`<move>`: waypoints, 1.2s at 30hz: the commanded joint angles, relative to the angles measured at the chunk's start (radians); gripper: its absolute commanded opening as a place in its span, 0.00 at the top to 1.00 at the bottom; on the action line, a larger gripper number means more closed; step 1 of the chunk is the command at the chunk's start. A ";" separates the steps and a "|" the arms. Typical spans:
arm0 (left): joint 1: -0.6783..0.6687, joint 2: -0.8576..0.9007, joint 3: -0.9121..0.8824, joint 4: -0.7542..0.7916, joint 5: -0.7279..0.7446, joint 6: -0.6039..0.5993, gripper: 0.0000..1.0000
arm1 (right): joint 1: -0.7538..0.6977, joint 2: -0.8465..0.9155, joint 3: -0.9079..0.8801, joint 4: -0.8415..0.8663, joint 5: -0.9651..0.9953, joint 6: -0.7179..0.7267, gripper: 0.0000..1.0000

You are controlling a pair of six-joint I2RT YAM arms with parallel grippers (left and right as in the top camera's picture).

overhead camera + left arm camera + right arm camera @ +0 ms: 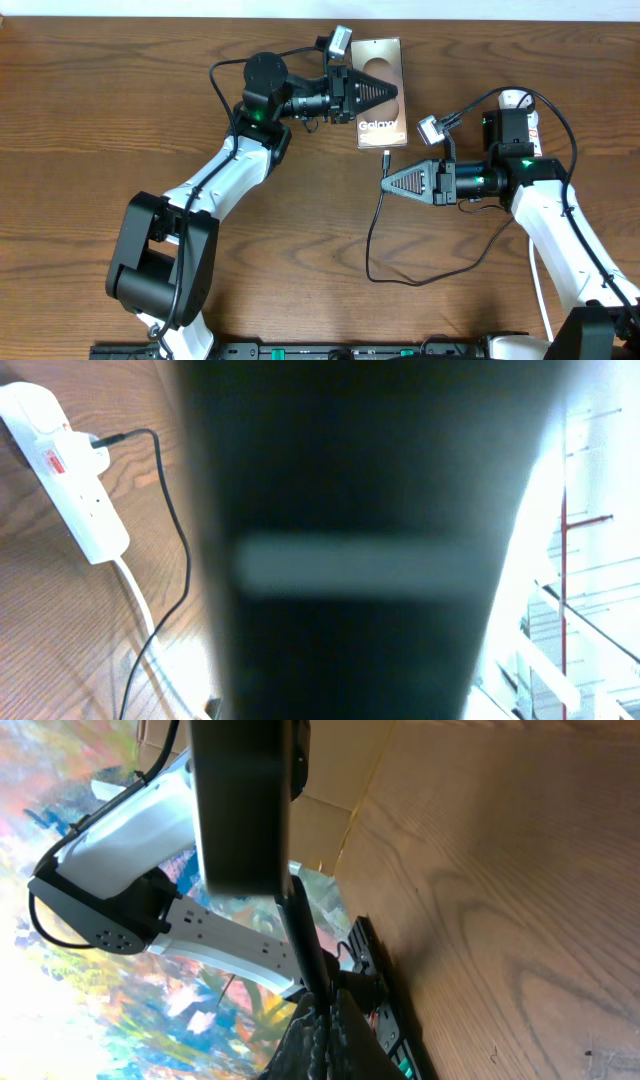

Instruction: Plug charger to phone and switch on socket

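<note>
A brown wood-grain desk (100, 100) carries everything. From its near edge rise two white-and-black arms: the left arm (215, 185) reaches towards the far middle and the right arm (560, 220) bends in from the right side.

The left end effector (395, 95) points right and holds the phone, its fingers drawn together.

The right end effector (386, 183) points left, just beside the near end of the phone. Its fingers are clamped on the charger close to the cable's tip.

The socket (75, 480), a narrow white power strip with red-marked switches, lies at the right side of the desk, largely behind the right arm in the overhead view. A black plug (100, 443) sits in it and a white cord (135, 590) leaves its end.

The phone (385, 130), a small flat bronze-brown smartphone with white "Galaxy" text, is held in the air by the left end effector.

The charger (371, 240), a thin, long black cable, loops over the desk in front of the right arm. Its small black plug tip (386, 156) is at the phone's near short edge. Whether it is seated cannot be told.
</note>
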 commanded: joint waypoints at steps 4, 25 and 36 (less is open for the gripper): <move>0.003 -0.023 0.011 0.014 0.038 0.053 0.92 | 0.005 0.000 0.000 0.000 -0.008 0.012 0.99; -0.008 -0.023 0.011 0.013 0.028 0.066 0.93 | 0.025 0.000 0.000 0.001 0.000 0.015 0.99; -0.013 -0.023 0.011 0.013 0.046 0.067 0.93 | 0.026 0.000 0.000 0.005 0.000 0.016 0.99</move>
